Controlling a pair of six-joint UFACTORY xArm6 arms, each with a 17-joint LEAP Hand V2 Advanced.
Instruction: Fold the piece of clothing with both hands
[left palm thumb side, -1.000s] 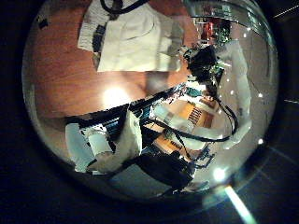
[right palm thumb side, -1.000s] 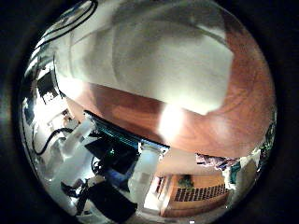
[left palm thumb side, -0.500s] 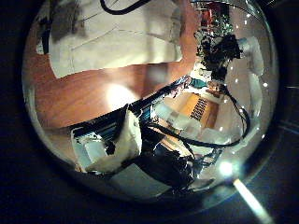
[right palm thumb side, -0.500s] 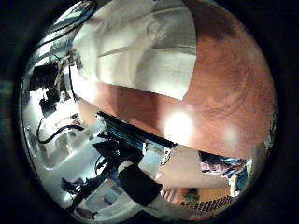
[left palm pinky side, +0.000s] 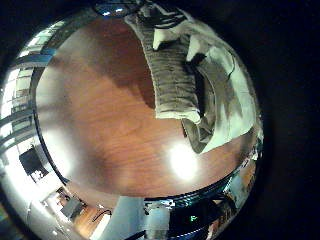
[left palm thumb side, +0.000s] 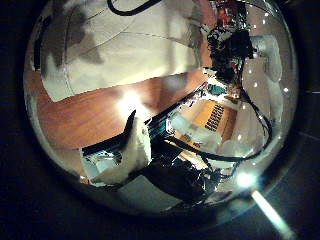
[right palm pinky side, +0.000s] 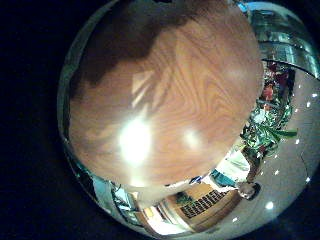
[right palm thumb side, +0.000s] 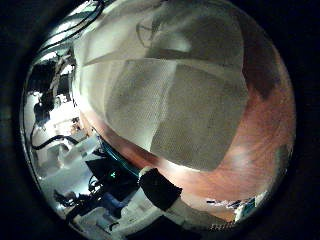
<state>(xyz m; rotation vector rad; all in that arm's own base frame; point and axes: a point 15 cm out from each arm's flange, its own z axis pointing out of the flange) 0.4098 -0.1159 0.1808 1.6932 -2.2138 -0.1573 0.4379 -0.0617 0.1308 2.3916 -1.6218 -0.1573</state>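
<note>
The piece of clothing (right palm thumb side: 170, 110) lies on the wooden table (right palm thumb side: 272, 135) and fills much of the right thumb side palm view, so it is close under that palm. A flat folded panel of it faces the camera. In the left thumb side palm view the clothing (left palm thumb side: 120, 45) spreads along the table (left palm thumb side: 90, 115), with a hand (left palm thumb side: 232, 50) showing at its far end. From the left little finger side the clothing (left palm pinky side: 190, 80) appears as a bunched, creased strip on the table (left palm pinky side: 100, 120). Two fingertips show clearly against it.
The right little finger side palm view holds mostly bare tabletop (right palm pinky side: 170, 90), shaded at one side. The table's edge (left palm thumb side: 150, 118) runs close below the clothing, with room equipment and furniture beyond it.
Both thumb side views have shifted. The clothing now fills more of the right thumb side view and reaches wider across the left one, so both palms have moved nearer over it.
</note>
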